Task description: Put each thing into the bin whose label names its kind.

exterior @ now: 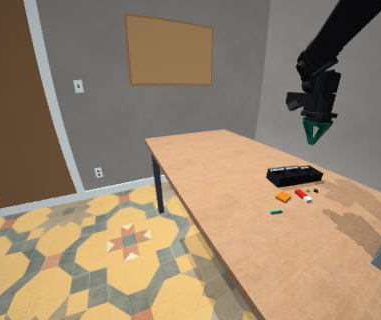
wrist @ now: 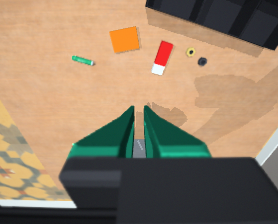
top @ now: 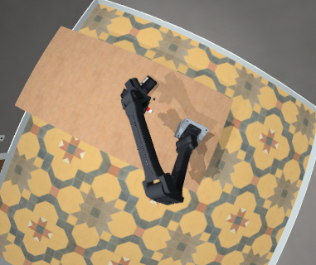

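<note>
Wood-brown table (top: pixel 76 74) (exterior: pixel 217 180) (wrist: pixel 40 25): it bears everything to be sorted. Black bins (top: pixel 151 86) (exterior: pixel 297 179) (wrist: pixel 240 34): joined in a row, upright; labels too small to read here. Green-fingered gripper (exterior: pixel 312 143) (wrist: pixel 139 111): well above the table, fingers almost pressed together, a thin slit between them, nothing held. The step appears to be looking over the pieces and bins from high up. Read the labels before committing; then centre over one piece, open wide enough to clear its neighbours, turn the fingers across its narrow side, descend straight and close gently.

Orange block (exterior: pixel 283 197) (wrist: pixel 125 39): flat, square, plain-faced. Red stick (top: pixel 149 110) (exterior: pixel 303 195) (wrist: pixel 162 58): white at one end, best gripped across its width. Green tube (exterior: pixel 276 211) (wrist: pixel 83 60): slender, pale-tipped, liable to roll. Yellow ring (exterior: pixel 307 190) (wrist: pixel 188 52) and black ring (exterior: pixel 316 190) (wrist: pixel 199 61): smallest, side by side near the bins, calling for low fingertips. All five lie on the table, outside the bins.
</note>
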`<action>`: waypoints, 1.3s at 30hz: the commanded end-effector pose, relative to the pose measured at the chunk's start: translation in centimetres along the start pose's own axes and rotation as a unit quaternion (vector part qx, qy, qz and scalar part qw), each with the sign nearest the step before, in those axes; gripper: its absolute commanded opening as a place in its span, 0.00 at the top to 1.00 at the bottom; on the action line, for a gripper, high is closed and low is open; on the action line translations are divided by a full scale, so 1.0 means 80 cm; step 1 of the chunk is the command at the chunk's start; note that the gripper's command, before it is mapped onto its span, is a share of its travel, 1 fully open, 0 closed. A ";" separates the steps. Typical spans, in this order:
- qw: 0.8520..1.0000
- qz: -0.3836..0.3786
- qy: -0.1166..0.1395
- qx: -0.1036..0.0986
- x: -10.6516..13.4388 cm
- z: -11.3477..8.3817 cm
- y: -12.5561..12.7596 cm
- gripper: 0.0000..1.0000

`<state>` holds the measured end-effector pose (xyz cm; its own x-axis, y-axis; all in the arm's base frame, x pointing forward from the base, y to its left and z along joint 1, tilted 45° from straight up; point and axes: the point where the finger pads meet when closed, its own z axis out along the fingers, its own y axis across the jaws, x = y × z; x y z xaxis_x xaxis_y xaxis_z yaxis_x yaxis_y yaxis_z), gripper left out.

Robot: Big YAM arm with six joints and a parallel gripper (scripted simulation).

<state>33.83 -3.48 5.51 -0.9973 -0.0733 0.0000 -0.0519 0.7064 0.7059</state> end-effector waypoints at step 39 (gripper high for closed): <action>1.000 0.001 -0.016 0.005 0.003 -0.008 0.000 0.91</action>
<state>33.50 -3.31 5.50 -0.9973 -0.0737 -0.0029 -0.0542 0.7060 0.7061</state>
